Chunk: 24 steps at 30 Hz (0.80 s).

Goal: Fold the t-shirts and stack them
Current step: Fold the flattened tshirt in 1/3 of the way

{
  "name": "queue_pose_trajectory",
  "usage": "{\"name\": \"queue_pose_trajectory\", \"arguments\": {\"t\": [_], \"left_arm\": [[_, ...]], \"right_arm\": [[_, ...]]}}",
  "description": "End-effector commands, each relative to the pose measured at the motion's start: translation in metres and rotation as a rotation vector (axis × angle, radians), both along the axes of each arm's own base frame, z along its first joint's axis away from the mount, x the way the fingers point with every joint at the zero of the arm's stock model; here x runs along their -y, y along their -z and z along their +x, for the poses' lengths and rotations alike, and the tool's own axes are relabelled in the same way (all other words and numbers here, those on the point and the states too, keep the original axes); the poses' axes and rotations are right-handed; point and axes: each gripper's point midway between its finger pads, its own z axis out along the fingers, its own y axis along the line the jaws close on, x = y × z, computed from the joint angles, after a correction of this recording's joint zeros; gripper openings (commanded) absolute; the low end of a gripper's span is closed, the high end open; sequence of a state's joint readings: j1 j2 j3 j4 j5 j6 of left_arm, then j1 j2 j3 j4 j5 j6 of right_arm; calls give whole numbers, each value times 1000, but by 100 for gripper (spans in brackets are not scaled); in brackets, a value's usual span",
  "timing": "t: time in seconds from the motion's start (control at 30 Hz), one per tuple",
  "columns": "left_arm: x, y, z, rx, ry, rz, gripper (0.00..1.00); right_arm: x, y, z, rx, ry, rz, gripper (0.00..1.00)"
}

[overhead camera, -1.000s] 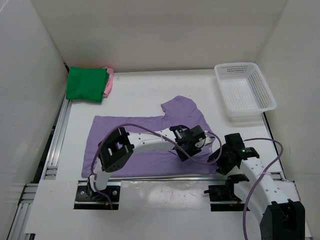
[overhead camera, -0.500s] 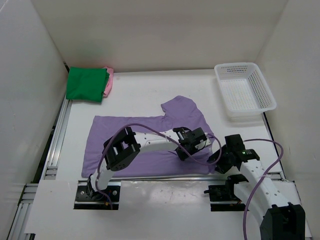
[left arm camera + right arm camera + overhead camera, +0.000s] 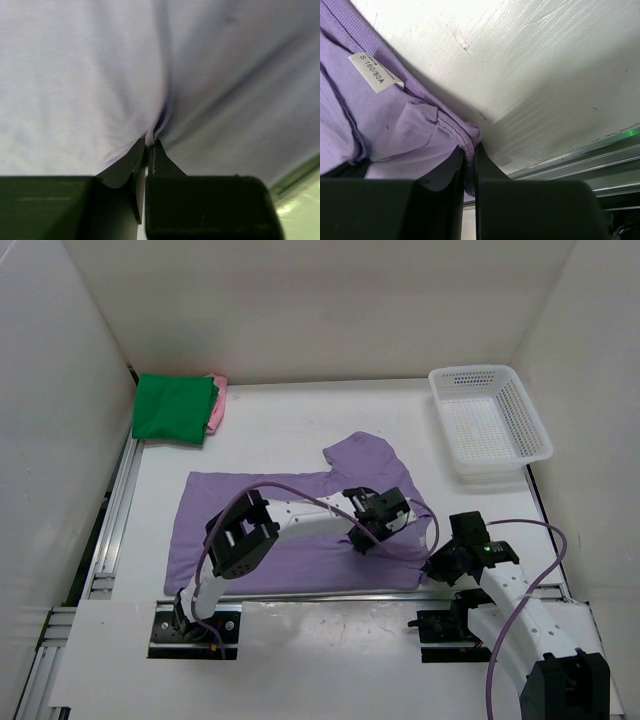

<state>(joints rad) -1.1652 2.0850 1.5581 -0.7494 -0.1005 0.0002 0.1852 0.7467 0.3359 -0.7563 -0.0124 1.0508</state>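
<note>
The light purple t-shirt point(image 3: 260, 530) lies spread across the near middle of the table, one sleeve point(image 3: 362, 455) pointing toward the back. My left gripper point(image 3: 366, 540) is shut on a pinch of its cloth point(image 3: 150, 136) near its right side. My right gripper point(image 3: 437, 565) is shut on the ribbed collar edge point(image 3: 469, 137) at the shirt's near right corner, by the size label point(image 3: 375, 72). A folded bright green t-shirt point(image 3: 172, 408) rests on a pink t-shirt point(image 3: 216, 405) at the back left.
A white mesh basket point(image 3: 490, 423) stands at the back right. White walls enclose the table on three sides. A metal rail point(image 3: 580, 162) runs along the table's near edge, close to my right gripper. Purple cables loop over both arms.
Both grippers have closed on the purple shirt. The right gripper stayed at the shirt's corner, and the left gripper shifted slightly toward the back.
</note>
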Motion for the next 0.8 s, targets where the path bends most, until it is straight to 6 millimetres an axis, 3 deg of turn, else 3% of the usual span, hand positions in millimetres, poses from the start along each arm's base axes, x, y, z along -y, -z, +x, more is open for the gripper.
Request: {"name": "queue_pose_trajectory", "arguments": {"t": [0.0, 0.23, 0.33, 0.4, 0.43, 0.47, 0.57, 0.6, 0.67, 0.7, 0.77], "left_arm": [[-2, -50, 41, 65, -86, -91, 11], [-22, -57, 84, 47, -189, -106, 16], [-30, -49, 94, 45, -216, -79, 31], [-46, -38, 96, 18, -242, -7, 42], [-47, -40, 96, 16, -242, -3, 55], [-54, -40, 100, 20, -258, 12, 55], [-77, -46, 109, 25, -305, 21, 61], [-90, -50, 116, 24, -337, 23, 61], [-108, -76, 124, 43, -381, -6, 65], [-120, -85, 127, 49, -407, -15, 69], [-165, -93, 140, 70, -509, 7, 73]], "right_arm": [[23, 21, -31, -112, 1, -122, 0], [26, 22, -32, -120, 3, -134, 0], [26, 22, -33, -119, -6, -136, 0], [26, 22, -33, -119, -6, -136, 1], [25, 19, -30, -110, -5, -135, 1], [25, 19, -30, -110, -5, -135, 3], [25, 19, -30, -110, -5, -135, 11], [26, 20, -31, -119, -6, -136, 22], [25, 15, -29, -112, -14, -137, 31], [28, 13, -28, -111, -10, -152, 44], [31, 1, -24, -94, -3, -172, 54]]}}
